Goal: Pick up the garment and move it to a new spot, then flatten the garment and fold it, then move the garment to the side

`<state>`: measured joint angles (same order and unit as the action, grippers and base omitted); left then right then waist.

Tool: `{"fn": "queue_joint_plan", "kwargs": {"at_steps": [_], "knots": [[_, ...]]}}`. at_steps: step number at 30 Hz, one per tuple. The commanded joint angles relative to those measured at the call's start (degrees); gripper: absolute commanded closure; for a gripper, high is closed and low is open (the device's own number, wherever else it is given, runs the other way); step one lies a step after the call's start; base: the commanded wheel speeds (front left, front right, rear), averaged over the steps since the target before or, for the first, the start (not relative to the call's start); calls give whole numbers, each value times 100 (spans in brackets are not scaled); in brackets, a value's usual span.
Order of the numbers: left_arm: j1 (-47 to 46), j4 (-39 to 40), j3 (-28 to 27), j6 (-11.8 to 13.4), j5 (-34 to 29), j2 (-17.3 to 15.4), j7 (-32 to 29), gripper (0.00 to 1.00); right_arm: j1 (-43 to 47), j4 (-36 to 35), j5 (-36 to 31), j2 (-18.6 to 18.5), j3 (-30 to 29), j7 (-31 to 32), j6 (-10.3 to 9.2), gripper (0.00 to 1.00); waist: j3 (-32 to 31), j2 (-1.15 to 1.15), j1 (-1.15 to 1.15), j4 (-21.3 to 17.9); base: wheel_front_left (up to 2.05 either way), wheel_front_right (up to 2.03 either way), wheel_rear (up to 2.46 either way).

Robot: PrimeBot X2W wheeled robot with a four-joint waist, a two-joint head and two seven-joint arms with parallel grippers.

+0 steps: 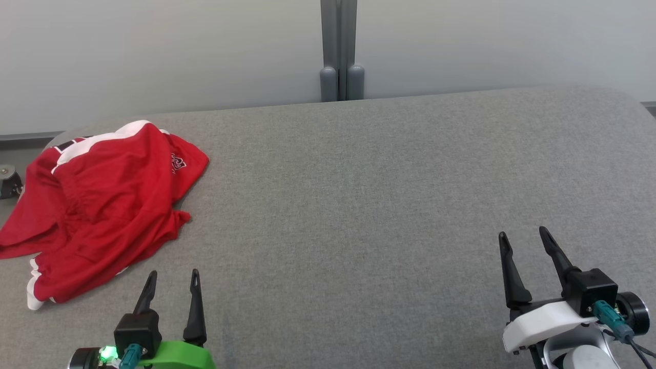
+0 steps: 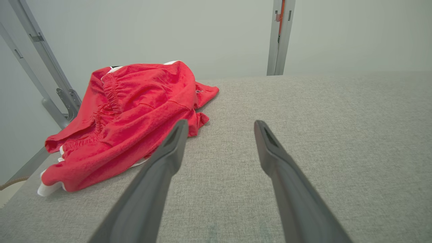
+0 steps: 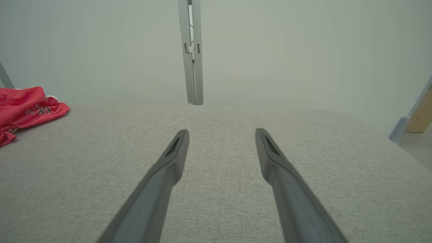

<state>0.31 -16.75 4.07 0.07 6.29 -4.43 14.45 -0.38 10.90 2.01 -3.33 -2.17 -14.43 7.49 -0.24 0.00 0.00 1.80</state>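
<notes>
The garment [image 1: 102,210] is a crumpled heap of red shorts with white trim and a small dark emblem, lying at the far left of the grey padded table [image 1: 359,205]. Part of it hangs over the table's left edge. My left gripper [image 1: 173,274] is open at the lower left, its fingertips just short of the garment's near edge and touching nothing. In the left wrist view the garment [image 2: 128,118] lies ahead and to the left of the open left gripper [image 2: 221,125]. My right gripper [image 1: 523,233] stands open at the lower right, far from the cloth. In the right wrist view the garment [image 3: 27,104] peeks in at the left edge.
A grey vertical post [image 1: 339,51] rises behind the table against a pale wall. A small castor [image 1: 9,179] sits beyond the table's left edge. The table's far right corner [image 1: 630,102] is rounded. Bare grey fabric stretches between the two grippers.
</notes>
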Motion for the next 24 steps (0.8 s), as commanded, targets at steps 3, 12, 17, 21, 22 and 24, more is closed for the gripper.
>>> {"fn": "queue_joint_plan", "kwargs": {"at_steps": [3,12,17,21,22,24], "knots": [[76,-2,-15,13,-215,9,68,0,72,39,-132,-19,7,-69,0,0,-11,0,0,-4,0,0,0],[79,-23,-67,-44,-272,46,80,0,102,71,-88,-9,-10,-85,0,0,-30,0,0,-14,0,0,0],[23,-61,-34,-71,-290,61,80,0,150,36,-40,-4,-15,-84,0,0,-32,0,0,111,0,0,0],[-49,-77,11,-84,-310,74,80,0,265,-3,-7,-2,-62,-82,0,0,-40,0,0,519,0,0,0],[-55,-78,10,-78,-306,76,80,0,294,-10,-3,1,-63,-81,0,0,-41,0,0,641,0,0,0],[-58,-86,9,-75,-300,79,79,0,328,-20,-1,5,-62,-81,0,0,-44,0,0,958,0,0,0]]}}
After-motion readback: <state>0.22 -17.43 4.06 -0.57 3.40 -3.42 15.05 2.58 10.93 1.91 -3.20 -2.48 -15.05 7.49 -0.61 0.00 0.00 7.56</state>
